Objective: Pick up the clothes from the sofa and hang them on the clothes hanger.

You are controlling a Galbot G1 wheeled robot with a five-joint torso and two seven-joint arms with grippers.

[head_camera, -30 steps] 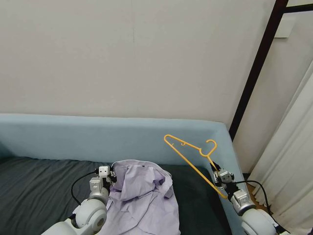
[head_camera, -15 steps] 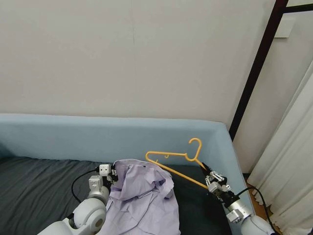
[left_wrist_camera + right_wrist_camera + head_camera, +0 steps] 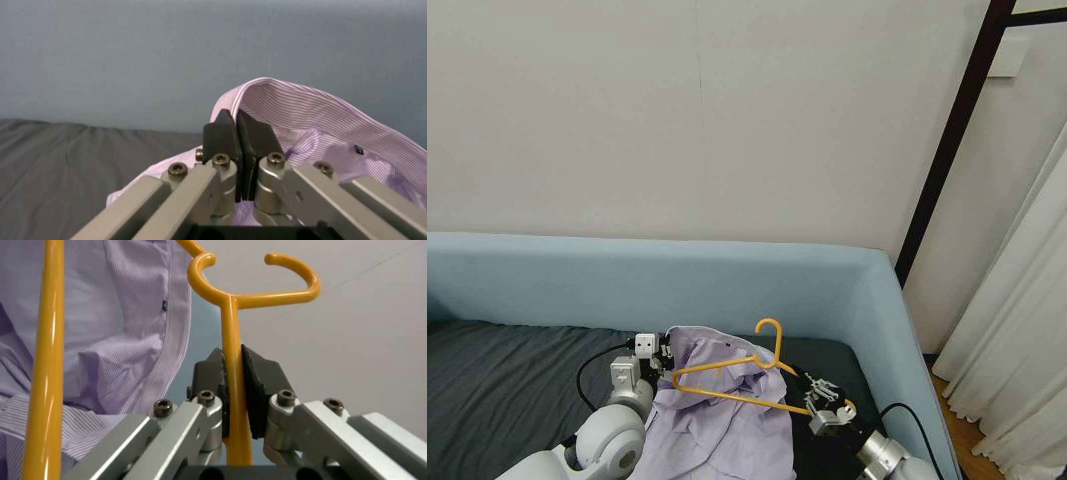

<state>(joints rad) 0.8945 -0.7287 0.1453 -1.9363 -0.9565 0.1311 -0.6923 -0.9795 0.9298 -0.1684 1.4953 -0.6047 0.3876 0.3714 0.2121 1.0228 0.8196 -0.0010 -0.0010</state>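
Left gripper [image 3: 238, 125] pinched the collar of the lilac striped cotton shirt [image 3: 727, 430] on the blue sofa [image 3: 727, 280]. Right gripper [image 3: 232, 358], clamped on the orange plastic hanger [image 3: 230, 325], held it lengthwise left-to-right across the shirt.

The dark seat cushion [image 3: 507, 380] at lower left lies open. The sofa backrest [image 3: 577, 280] bars the middle band; the orange hanger [image 3: 772, 321] crosses the striped shirt [image 3: 727, 440] at lower centre.
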